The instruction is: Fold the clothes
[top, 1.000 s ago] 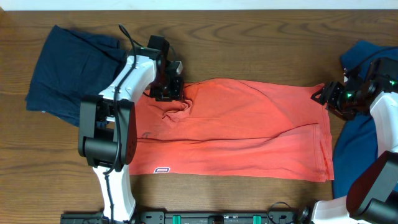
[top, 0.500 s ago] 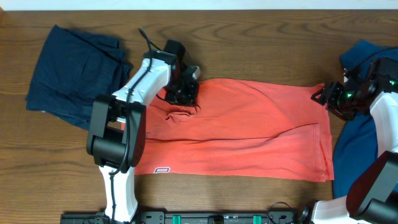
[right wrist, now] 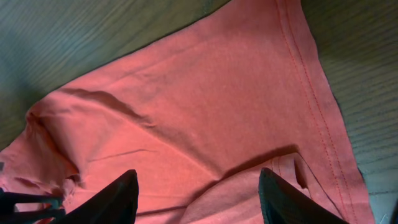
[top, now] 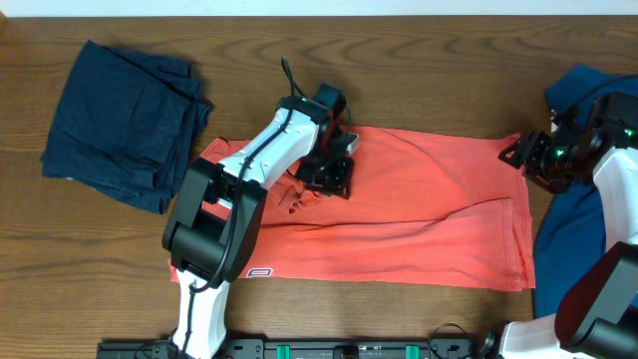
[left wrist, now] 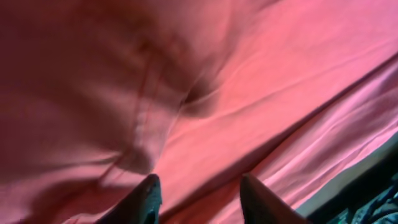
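Overhead: coral-red T-shirt [top: 419, 219] lies spread across the middle of the table [top: 399, 50], long side running left to right. It's mostly flat, with one long crease from left of centre out to the right edge. A small white label [top: 260, 271] sits at the near hem, left end.

Left arm reaches over the shirt's left half. Left end effector [top: 334, 178] is down on the cloth near the far edge, just beside a small bunched wrinkle [top: 299, 199].

Left wrist view: both fingertips [left wrist: 149, 193] are apart, with only rumpled red fabric below and nothing pinched between them. So it's released.

Right end effector [top: 523, 155] sits at the shirt's far right corner.

Right wrist view: fingers [right wrist: 118, 196] are spread wide and the shirt corner lies on the wood between and beyond them. The stitched hem [right wrist: 311, 93] is in plain sight and a bit of fabric is folded over near the right finger. No cloth is clamped that I can see, so this one is released too.

Dark navy garment [top: 125, 120] is a folded, slightly rumpled stack at the far left of the table, well apart from the shirt's body and close to its far left corner.

Blue garment [top: 568, 234] lies at the right edge of the table, partly under the right arm and just beside the shirt's right hem. Can't tell whether they touch.
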You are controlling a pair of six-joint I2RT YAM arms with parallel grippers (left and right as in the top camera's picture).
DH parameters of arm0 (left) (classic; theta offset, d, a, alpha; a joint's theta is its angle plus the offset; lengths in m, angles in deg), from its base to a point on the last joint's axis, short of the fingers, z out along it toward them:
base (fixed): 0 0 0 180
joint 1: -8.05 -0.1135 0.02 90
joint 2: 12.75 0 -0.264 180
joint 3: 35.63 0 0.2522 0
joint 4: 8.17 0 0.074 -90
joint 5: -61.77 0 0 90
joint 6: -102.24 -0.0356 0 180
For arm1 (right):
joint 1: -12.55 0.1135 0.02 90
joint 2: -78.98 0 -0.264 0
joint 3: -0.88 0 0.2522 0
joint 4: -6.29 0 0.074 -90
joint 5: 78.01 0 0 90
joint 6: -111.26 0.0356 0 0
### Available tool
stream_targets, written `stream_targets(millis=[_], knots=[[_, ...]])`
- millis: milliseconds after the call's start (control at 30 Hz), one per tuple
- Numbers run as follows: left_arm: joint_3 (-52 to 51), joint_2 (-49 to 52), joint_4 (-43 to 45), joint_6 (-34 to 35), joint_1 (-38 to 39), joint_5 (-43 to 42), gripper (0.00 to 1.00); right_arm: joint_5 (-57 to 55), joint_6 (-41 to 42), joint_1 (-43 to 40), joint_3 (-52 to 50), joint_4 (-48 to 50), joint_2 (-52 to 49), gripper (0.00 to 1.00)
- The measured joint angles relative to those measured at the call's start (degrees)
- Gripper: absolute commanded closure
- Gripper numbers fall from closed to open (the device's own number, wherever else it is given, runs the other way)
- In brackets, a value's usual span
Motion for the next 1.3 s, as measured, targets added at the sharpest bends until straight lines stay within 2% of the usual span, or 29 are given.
stream_targets(millis=[100,267,400,500,667,800,933,1067,1133,1167,1300], knots=[[0.02,-0.31,-0.74,0.48,-1.60,1.77,0.55,0.00,0.00,0.00,0.00,0.02,0.00,0.39],[0.09,-2.93,-3.80,3.82,-6.91,9.60,0.55,0.00,0.00,0.00,0.00,0.02,0.00,0.38],[0.13,-4.46,-4.96,7.39,-13.77,17.92,0.43,0.00,0.00,0.00,0.00,0.02,0.00,0.37],[-0.26,-4.50,-2.97,8.76,-18.80,20.65,0.36,0.00,0.00,0.00,0.00,0.02,0.00,0.37],[-1.86,-4.50,2.40,8.81,-26.27,19.63,0.35,0.02,0.00,0.02,0.00,0.02,0.00,0.37],[-2.45,-4.50,3.91,7.52,-29.00,16.57,0.37,0.00,0.00,0.02,0.00,0.02,0.00,0.37],[-2.47,-3.96,4.22,4.74,-29.18,13.09,0.43,0.00,0.00,0.02,0.00,0.04,0.00,0.37],[-2.49,-2.54,4.55,2.84,-28.83,10.62,0.68,0.02,0.00,0.02,0.00,0.13,0.00,0.37],[-2.75,-1.99,5.68,2.03,-28.79,10.08,0.89,0.00,0.00,0.00,0.00,0.17,0.00,0.37],[-2.97,-1.90,6.36,1.66,-28.79,9.84,0.94,0.00,0.00,0.00,0.00,0.20,0.00,0.37],[-3.10,-1.81,9.49,0.92,-29.16,9.33,0.94,-0.02,0.00,0.00,0.00,0.70,0.00,0.36]])
